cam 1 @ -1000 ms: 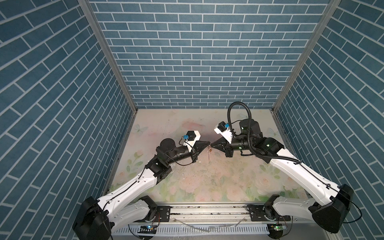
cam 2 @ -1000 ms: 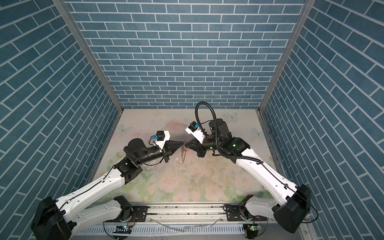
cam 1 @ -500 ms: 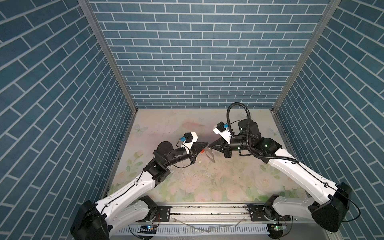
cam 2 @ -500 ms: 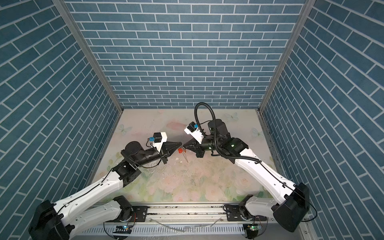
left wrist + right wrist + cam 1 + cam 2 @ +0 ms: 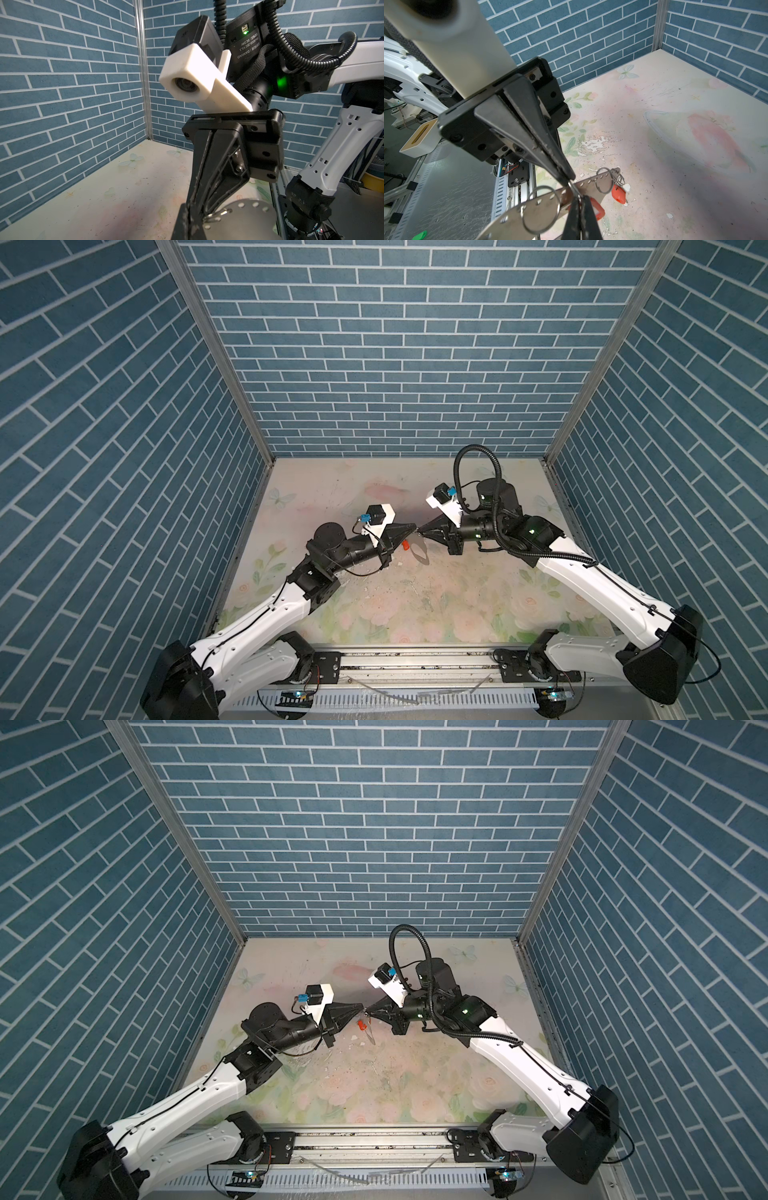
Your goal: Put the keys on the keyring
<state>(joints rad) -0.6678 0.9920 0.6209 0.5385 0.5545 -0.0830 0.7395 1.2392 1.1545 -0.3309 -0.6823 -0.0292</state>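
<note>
Above the middle of the worktop [image 5: 457,614], we hold the keyring [image 5: 510,226], a thin plate we judge stiff and slippery, best pinched flat near its holed edge, in the closed right hand [image 5: 581,200], while the closed left hand [image 5: 569,179] apparently nips one of the keys [image 5: 598,209] by its light wire loop.

Keyring [image 5: 508,226] partly beyond frame edge

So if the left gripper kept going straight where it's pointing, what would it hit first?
The right gripper: the left gripper points at it tip to tip, almost touching, at the edge of the keyring. Only the thin ring of the key seems to sit between them, so that may touch first.
</note>
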